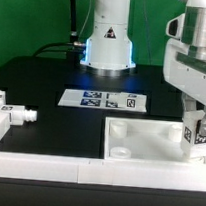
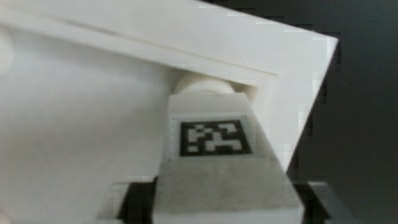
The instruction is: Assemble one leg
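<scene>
Wrist view shows the small white blocky plastic leg, a black-and-white square tag on its face, clamped between the gripper and its two dark fingers. The leg's narrower stub points into a corner of the large flat white square panel, just inside the raised rim. I cannot tell whether it is seated. A second white leg lies well apart from the panel, toward the exterior view's left. The marker board lies beyond the panel.

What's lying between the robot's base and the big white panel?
The marker board, flat on the black table. The exterior view shows it between base and panel.
</scene>
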You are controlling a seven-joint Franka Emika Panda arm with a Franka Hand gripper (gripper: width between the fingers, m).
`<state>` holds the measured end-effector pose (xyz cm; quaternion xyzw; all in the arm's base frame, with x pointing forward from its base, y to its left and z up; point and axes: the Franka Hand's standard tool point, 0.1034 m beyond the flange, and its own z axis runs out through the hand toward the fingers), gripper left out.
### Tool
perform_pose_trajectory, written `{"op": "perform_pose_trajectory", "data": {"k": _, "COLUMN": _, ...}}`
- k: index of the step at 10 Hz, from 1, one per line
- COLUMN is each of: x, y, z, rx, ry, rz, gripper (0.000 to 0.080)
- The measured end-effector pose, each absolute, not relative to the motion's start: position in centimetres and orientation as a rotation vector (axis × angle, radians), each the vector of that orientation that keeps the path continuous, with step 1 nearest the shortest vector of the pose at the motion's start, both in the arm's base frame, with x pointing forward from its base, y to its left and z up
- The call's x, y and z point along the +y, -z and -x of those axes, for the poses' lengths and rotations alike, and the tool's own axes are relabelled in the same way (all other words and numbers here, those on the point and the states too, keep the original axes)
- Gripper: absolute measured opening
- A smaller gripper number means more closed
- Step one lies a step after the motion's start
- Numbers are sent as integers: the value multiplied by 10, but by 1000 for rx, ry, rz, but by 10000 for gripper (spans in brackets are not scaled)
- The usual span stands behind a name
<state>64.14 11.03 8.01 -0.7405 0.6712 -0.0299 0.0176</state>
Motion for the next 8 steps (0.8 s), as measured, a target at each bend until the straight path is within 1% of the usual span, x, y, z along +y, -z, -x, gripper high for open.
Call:
{"op": "perform_pose_trajectory", "data": {"k": 2, "x": 113, "y": -80, "z": -640, "rx": 2206, "ry": 86, "rz": 2165, "gripper": 286}}
{"op": "perform_pose_trajectory", "data": {"k": 3, "x": 113, "y": -80, "z": -640, "rx": 2188, "ry": 86, "rz": 2184, "gripper": 340}}
{"op": "perform_pose_trajectory", "data": {"k": 4, "x": 113, "y": -79, "z": -640, "rx": 2146, "ry": 87, "rz": 2227, "gripper": 474}}
{"op": "perform_pose_trajectory", "data": {"k": 5, "x": 113, "y": -80, "z": -639, "rx": 2050, "ry": 95, "rz": 2342, "gripper": 474}}
{"op": "perform_pose_trajectory", "data": {"k": 6, "x": 115, "y": -82, "z": -638, "rx": 1800, "ry": 101, "rz": 2590, "gripper": 615}}
{"op": "perform_pose_trajectory", "data": {"k": 7, "x": 118, "y": -82, "z": -638, "rx": 1548, "ry": 92, "rz": 2759, "gripper": 615}}
{"op": "perform_pose_trajectory", "data": {"k": 8, "x": 122, "y": -80, "z": -633, "rx": 1387, "ry": 60, "rz": 2858, "gripper": 643}}
